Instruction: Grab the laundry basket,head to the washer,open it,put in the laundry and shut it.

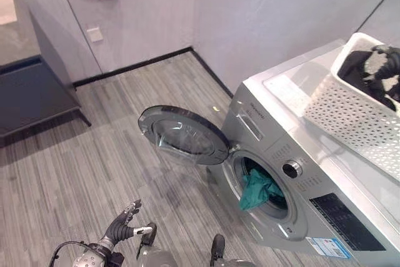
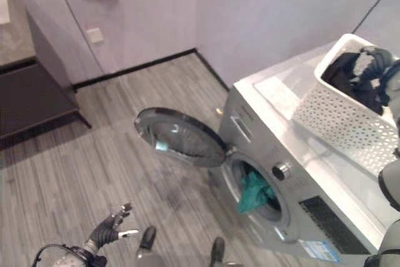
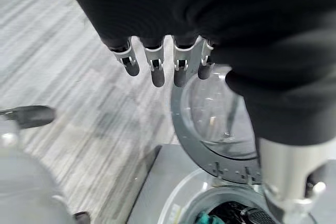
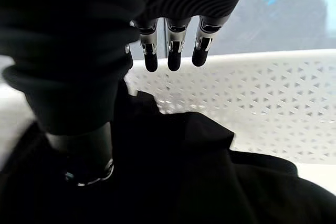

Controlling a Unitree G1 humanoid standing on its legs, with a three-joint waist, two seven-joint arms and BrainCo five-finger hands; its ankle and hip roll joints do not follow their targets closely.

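The right hand (image 2: 375, 60) reaches into the white perforated laundry basket (image 2: 337, 117), which stands on top of the washer (image 1: 325, 173). In its wrist view the fingers (image 4: 173, 59) hang straight and relaxed just above the dark laundry (image 4: 173, 171) piled below them, with the basket's wall beyond the fingertips; the thumb reaches down toward the cloth, and it may be touching it, though the view does not settle that. Nothing is grasped.

The left hand (image 1: 128, 220) hovers well above the floor (image 1: 81, 167), well apart from the basket, its fingers (image 3: 157, 69) loosely extended and holding nothing. Past those fingers stands the washer's round door (image 1: 182, 134), swung wide open. In the drum opening beyond the door, a teal garment (image 1: 257, 191) hangs over the lip.
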